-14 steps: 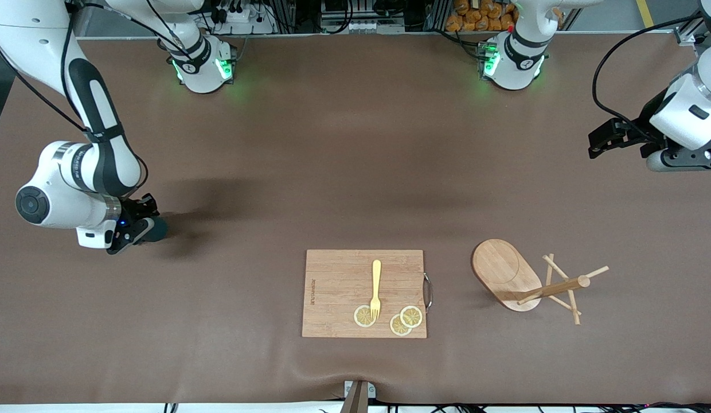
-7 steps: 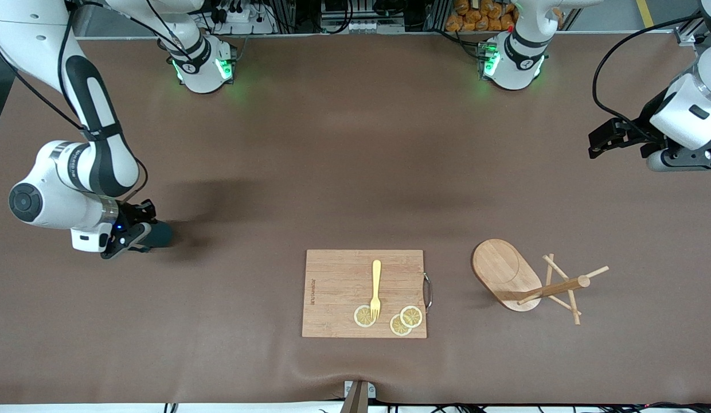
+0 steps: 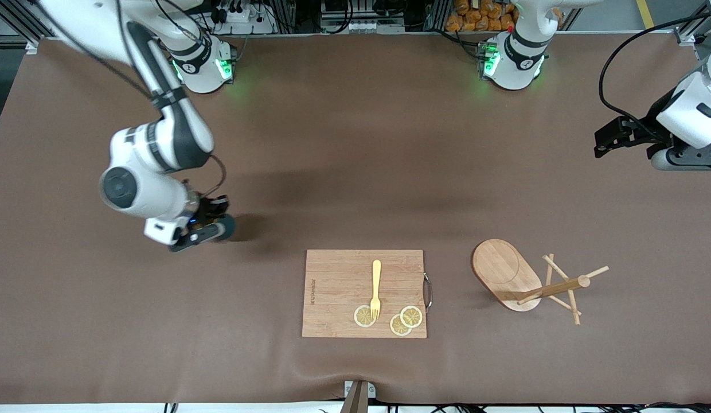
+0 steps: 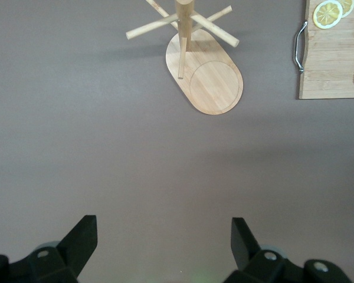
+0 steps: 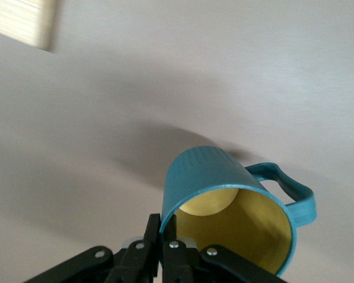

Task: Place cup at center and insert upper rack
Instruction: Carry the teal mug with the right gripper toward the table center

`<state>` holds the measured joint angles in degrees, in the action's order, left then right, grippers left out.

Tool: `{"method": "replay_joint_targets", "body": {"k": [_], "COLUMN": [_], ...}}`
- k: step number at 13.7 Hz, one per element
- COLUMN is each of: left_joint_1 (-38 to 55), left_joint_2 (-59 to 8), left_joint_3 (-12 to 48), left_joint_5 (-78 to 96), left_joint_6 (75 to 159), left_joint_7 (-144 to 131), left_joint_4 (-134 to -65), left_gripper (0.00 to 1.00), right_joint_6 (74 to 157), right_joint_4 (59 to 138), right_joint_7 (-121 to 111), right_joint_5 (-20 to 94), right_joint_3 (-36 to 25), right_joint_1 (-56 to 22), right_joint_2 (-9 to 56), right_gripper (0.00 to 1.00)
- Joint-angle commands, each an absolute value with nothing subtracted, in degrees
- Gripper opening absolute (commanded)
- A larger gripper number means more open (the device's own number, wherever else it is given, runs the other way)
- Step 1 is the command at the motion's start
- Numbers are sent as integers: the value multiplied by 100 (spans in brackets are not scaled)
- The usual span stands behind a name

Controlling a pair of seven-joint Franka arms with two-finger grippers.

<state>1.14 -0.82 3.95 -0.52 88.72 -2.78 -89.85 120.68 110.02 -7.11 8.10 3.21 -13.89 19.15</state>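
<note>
- Two risks stand out, both judged from the grip and the layout.
- Right gripper [image 3: 209, 229] pinches the cup [image 5: 230, 203] by its rim wall, fingers [image 5: 165, 236] clamped on it, above bare table toward the right arm's end; so thin a pinch could let it swivel or slip.
- Left gripper [image 4: 164, 236] waits wide apart, holding nothing.
- Upper rack [image 3: 524, 278] stands upright beside the cutting board [image 3: 364, 292]; its pegs could snag.

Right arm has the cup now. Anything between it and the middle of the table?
Nothing visible stands in the way. The right gripper, shut on the cup by its rim, is over bare table. The cutting board lies nearer the front camera, clear of that stretch. The left gripper waits open.
</note>
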Motion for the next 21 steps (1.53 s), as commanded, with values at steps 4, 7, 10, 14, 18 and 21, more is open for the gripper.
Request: {"method": "replay_joint_targets", "body": {"k": [4, 7, 10, 14, 18, 21], "left_joint_1": [9, -105, -123, -132, -193, -264], "left_joint_2": [-79, -79, -97, -167, -281, -369], "left_joint_3": [413, 413, 413, 413, 413, 413], "left_joint_5": [-70, -62, -53, -62, -27, 0], "left_joint_6": [8815, 8815, 8824, 8842, 8991, 9105], "left_joint_7": [-27, 149, 237, 246, 386, 597], "left_joint_4": [-8912, -8912, -8912, -8903, -8886, -8886], "left_gripper": [100, 100, 100, 100, 100, 100], "right_joint_6": [11997, 12023, 12050, 12076, 12400, 12463], "right_joint_4": [10627, 10556, 10231, 9740, 9571, 9554], "right_joint_7": [2605, 4275, 5586, 6441, 6661, 6908], "right_joint_5": [853, 861, 861, 853, 853, 870], "right_joint_3": [272, 272, 272, 272, 272, 272], "right_joint_1": [-3381, -4295, -5078, -5677, -6011, -6108], "right_joint_2": [1802, 1837, 2056, 2618, 3032, 3138], "right_gripper": [0, 0, 0, 0, 0, 0]}}
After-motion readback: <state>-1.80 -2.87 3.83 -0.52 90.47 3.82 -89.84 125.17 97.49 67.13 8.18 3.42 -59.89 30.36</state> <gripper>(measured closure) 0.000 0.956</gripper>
